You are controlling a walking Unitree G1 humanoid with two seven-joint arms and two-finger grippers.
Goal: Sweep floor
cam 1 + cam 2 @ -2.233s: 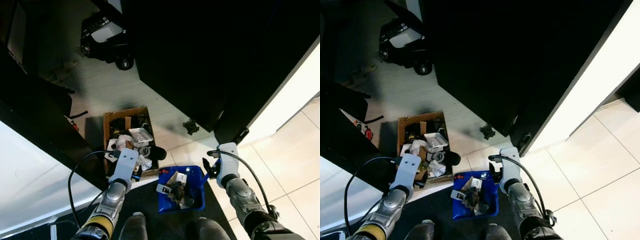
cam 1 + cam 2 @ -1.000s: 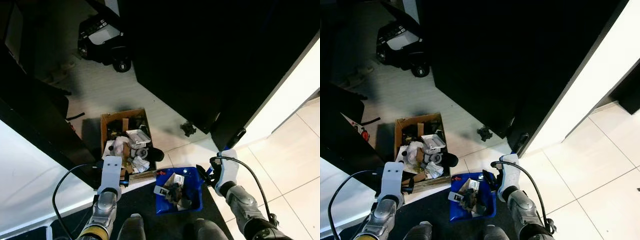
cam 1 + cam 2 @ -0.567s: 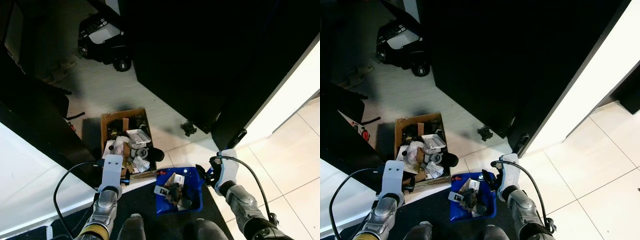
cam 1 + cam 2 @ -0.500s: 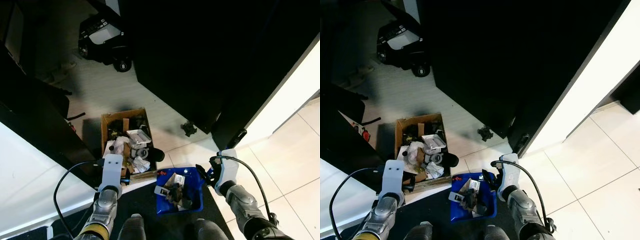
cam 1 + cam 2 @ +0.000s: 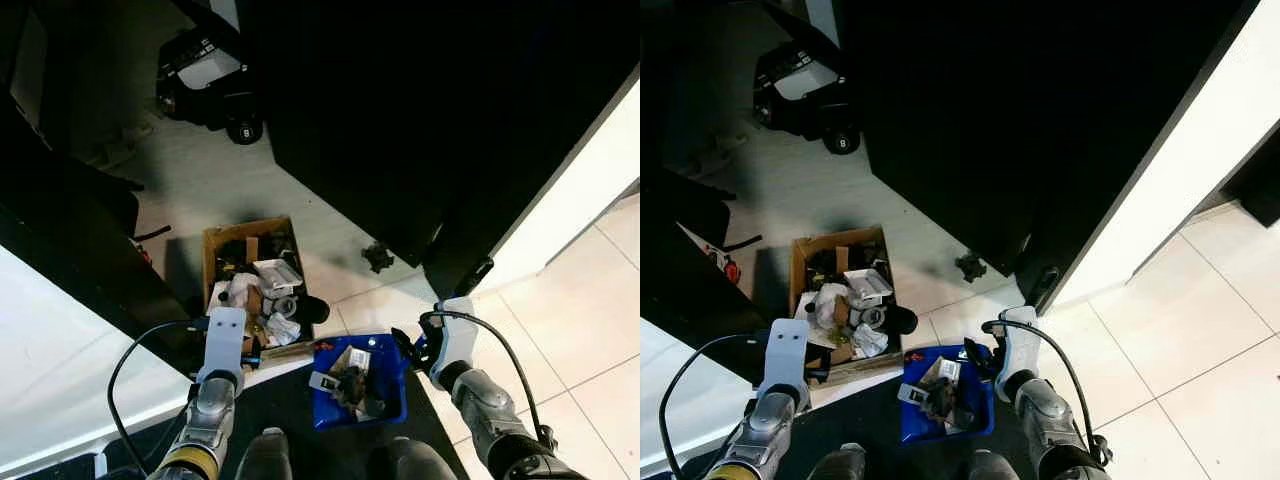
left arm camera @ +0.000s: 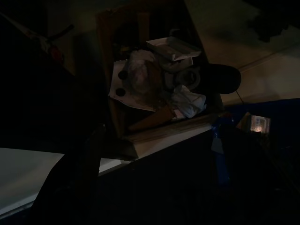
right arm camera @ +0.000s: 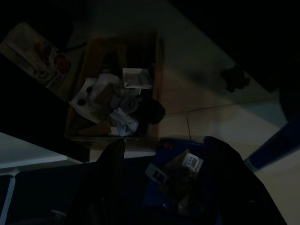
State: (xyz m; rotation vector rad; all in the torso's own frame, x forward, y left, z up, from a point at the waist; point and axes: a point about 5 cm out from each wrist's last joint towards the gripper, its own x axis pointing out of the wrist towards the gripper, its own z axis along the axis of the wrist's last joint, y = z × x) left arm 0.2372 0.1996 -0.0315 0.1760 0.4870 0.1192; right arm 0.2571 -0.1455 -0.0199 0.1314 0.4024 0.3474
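Pale floor tiles [image 5: 250,185] surround the cardboard box [image 5: 255,280]. Left gripper [image 5: 225,335] has retreated beside it; right gripper [image 5: 415,345] is open and empty near the loaded blue dustpan [image 5: 358,380]. Emptying comes next; left fingers' state unclear.

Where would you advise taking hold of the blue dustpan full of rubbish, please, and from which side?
Probably at its handle side, nearest the right tool, coming in from the robot's right. The blue dustpan sits flat and heaped with rubbish, so its open pan offers no clean hold, and the cardboard box crowds its left side.
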